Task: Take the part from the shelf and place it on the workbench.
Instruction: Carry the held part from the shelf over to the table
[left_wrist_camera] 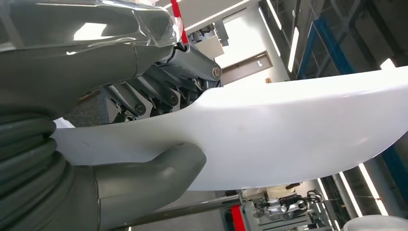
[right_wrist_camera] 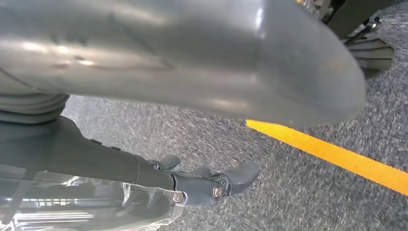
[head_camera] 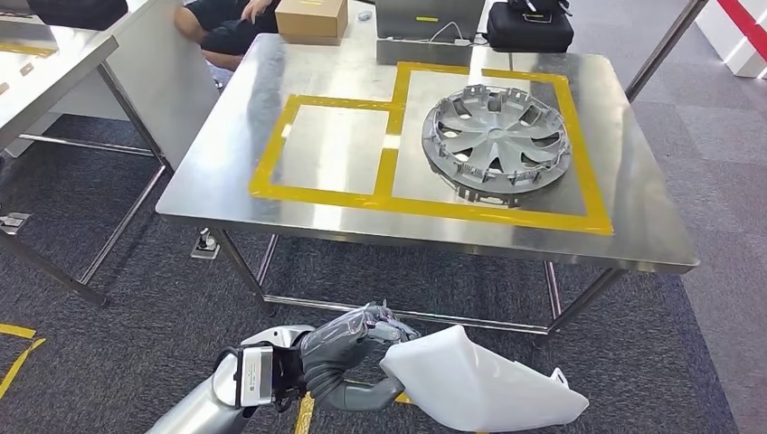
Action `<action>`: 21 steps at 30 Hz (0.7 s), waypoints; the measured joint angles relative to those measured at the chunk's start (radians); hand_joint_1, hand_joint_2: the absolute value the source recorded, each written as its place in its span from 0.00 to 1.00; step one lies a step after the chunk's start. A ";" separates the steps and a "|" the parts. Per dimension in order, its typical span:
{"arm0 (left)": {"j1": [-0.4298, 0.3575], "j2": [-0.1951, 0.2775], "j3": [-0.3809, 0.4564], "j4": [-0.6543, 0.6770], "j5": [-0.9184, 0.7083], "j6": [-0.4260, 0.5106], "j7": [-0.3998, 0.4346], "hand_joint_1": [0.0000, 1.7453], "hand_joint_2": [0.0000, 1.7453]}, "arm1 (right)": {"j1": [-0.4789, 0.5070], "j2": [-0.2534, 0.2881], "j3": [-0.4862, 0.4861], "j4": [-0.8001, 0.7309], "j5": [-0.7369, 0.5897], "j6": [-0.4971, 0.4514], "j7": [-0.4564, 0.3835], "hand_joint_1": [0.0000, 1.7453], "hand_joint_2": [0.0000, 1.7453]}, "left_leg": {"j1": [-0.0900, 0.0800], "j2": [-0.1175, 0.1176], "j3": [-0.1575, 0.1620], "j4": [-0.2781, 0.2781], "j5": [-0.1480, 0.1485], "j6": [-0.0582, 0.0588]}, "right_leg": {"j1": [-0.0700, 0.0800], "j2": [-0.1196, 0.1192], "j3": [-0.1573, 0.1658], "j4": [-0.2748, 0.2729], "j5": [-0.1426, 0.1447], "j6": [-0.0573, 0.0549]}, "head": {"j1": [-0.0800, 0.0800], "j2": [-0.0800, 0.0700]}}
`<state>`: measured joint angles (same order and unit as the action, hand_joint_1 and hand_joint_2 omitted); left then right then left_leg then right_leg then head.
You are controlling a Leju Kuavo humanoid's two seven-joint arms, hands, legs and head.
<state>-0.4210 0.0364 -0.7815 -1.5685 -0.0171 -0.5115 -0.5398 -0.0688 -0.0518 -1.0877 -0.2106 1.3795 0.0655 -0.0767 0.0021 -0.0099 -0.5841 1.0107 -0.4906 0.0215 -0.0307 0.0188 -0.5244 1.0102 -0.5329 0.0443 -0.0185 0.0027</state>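
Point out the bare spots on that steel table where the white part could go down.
Free: the left taped square, steel inside yellow tape, and the table's untaped left margin. Crowded: the right square, holding the hubcap. The left robot hand holds the white part.

I see a stainless steel table [head_camera: 226, 194] on thin metal legs, standing on dark grey carpet [head_camera: 118, 312]. Yellow tape [head_camera: 391, 154] marks two rectangles on its top. At the far edge stand a cardboard box [head_camera: 311, 18], a laptop [head_camera: 429, 20] and a black bag [head_camera: 529, 27]. A second metal table [head_camera: 45, 63] is at the left. Yellow tape lines [right_wrist_camera: 337, 155] also lie on the carpet. From the left wrist view I see long ceiling lights [left_wrist_camera: 292, 48].
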 joint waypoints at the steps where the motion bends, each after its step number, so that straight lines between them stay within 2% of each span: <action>1: -0.001 -0.002 0.000 0.000 0.001 0.000 0.000 1.00 1.00 | 0.000 0.000 0.000 0.000 0.000 0.000 0.000 0.00 0.00 | 0.002 0.002 0.006 -0.004 0.000 0.007 | 0.000 -0.002 -0.008 0.022 -0.012 0.004 | 0.001 0.000; 2: -0.001 -0.005 0.000 0.000 0.001 -0.001 0.000 1.00 1.00 | -0.001 0.000 -0.001 0.000 -0.001 0.000 0.000 0.00 0.00 | 0.004 0.005 0.012 -0.008 -0.002 0.014 | 0.001 -0.004 -0.031 0.068 -0.032 0.006 | 0.003 0.000; 4: 0.000 -0.007 -0.001 0.001 0.002 -0.002 0.000 1.00 1.00 | -0.001 0.000 -0.001 0.000 -0.001 -0.001 0.000 0.00 0.00 | 0.002 0.010 0.020 -0.008 -0.011 0.023 | 0.002 -0.007 -0.114 0.212 -0.084 0.009 | 0.006 0.000; 5: 0.002 -0.007 -0.002 0.003 0.002 -0.002 0.000 1.00 1.00 | 0.001 0.000 -0.002 0.000 -0.001 -0.001 0.000 0.00 0.00 | 0.001 0.011 0.025 -0.008 -0.016 0.025 | 0.002 -0.007 -0.155 0.273 -0.098 0.009 | 0.006 0.000; 6: 0.003 -0.007 -0.002 0.005 0.001 -0.002 0.000 1.00 1.00 | 0.003 0.000 -0.002 0.000 -0.001 -0.001 0.000 0.00 0.00 | 0.000 0.012 0.031 -0.008 -0.022 0.024 | 0.002 -0.007 -0.181 0.300 -0.092 0.009 | 0.006 0.000; 7: 0.003 -0.006 -0.002 0.006 0.001 -0.002 0.000 1.00 1.00 | 0.005 0.000 -0.002 0.000 0.000 -0.001 0.000 0.00 0.00 | 0.000 0.013 0.040 -0.008 -0.029 0.023 | 0.002 -0.008 -0.186 0.285 -0.065 0.007 | 0.006 0.000; 9: 0.003 -0.005 -0.002 0.008 -0.001 -0.002 0.000 1.00 1.00 | 0.006 0.000 -0.002 0.000 0.001 -0.001 0.000 0.00 0.00 | -0.001 0.017 0.060 -0.008 -0.045 0.017 | 0.002 -0.019 -0.141 0.154 0.023 0.001 | 0.007 0.000; 10: 0.003 -0.005 -0.002 0.010 -0.002 -0.002 0.000 1.00 1.00 | 0.005 -0.001 -0.002 0.000 0.000 -0.001 -0.001 0.00 0.00 | -0.003 0.019 0.068 -0.008 -0.055 0.012 | 0.004 -0.027 -0.114 0.087 0.055 -0.002 | 0.007 0.000; 11: 0.002 -0.005 -0.002 0.013 -0.003 -0.002 -0.001 1.00 1.00 | 0.004 -0.001 -0.003 0.000 -0.002 -0.001 -0.002 0.00 0.00 | -0.005 0.021 0.073 -0.008 -0.063 0.006 | 0.006 -0.033 -0.093 0.041 0.071 -0.006 | 0.007 0.000; 13: 0.001 -0.005 -0.003 0.019 -0.005 -0.004 -0.003 1.00 1.00 | 0.001 0.000 -0.006 0.000 -0.008 -0.001 -0.004 0.00 0.00 | -0.008 0.025 0.080 -0.012 -0.074 -0.005 | 0.012 -0.032 -0.081 0.020 0.066 -0.015 | 0.007 0.000; 15: 0.001 -0.005 -0.003 0.023 -0.007 -0.005 -0.006 1.00 1.00 | 0.001 0.002 -0.010 0.000 -0.012 -0.003 -0.006 0.00 0.00 | -0.005 0.029 0.084 -0.012 -0.082 -0.016 | 0.011 -0.023 -0.075 0.017 0.062 -0.025 | 0.006 0.000; 16: -0.001 -0.005 -0.003 0.025 -0.008 -0.005 -0.008 1.00 1.00 | 0.001 0.002 -0.012 0.000 -0.014 -0.003 -0.007 0.00 0.00 | -0.003 0.028 0.078 0.005 -0.091 -0.022 | 0.009 -0.019 -0.071 0.015 0.059 -0.031 | 0.005 0.000; 17: -0.003 -0.005 -0.003 0.028 -0.009 -0.006 -0.009 1.00 1.00 | 0.001 0.003 -0.015 0.000 -0.018 -0.004 -0.008 0.00 0.00 | -0.002 0.025 0.060 0.042 -0.108 -0.027 | 0.006 -0.017 -0.066 0.013 0.057 -0.036 | 0.005 0.000; 19: -0.006 -0.004 -0.004 0.037 -0.012 -0.008 -0.012 1.00 1.00 | 0.000 0.004 -0.023 0.000 -0.025 -0.005 -0.010 0.00 0.00 | 0.001 0.017 -0.017 0.171 -0.155 -0.034 | 0.004 -0.011 -0.058 0.012 0.049 -0.043 | 0.003 0.000; 20: -0.006 -0.003 -0.004 0.042 -0.012 -0.008 -0.013 1.00 1.00 | 0.000 0.005 -0.026 0.000 -0.029 -0.005 -0.010 0.00 0.00 | 0.002 0.016 -0.062 0.235 -0.170 -0.036 | 0.004 -0.008 -0.053 0.012 0.043 -0.044 | 0.003 0.000; 21: -0.006 -0.002 -0.005 0.047 -0.013 -0.009 -0.014 1.00 1.00 | 0.000 0.005 -0.029 0.000 -0.032 -0.006 -0.010 0.00 0.00 | 0.002 0.016 -0.097 0.272 -0.167 -0.036 | 0.004 -0.003 -0.046 0.012 0.037 -0.044 | 0.003 0.000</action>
<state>-0.4267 0.0347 -0.7863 -1.5220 -0.0300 -0.5203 -0.5533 -0.0689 -0.0470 -1.1162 -0.2102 1.3474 0.0599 -0.0872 0.0039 0.0061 -0.6808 1.2826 -0.6579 -0.0146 -0.0267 0.0162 -0.5704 1.0225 -0.4957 0.0004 -0.0156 0.0027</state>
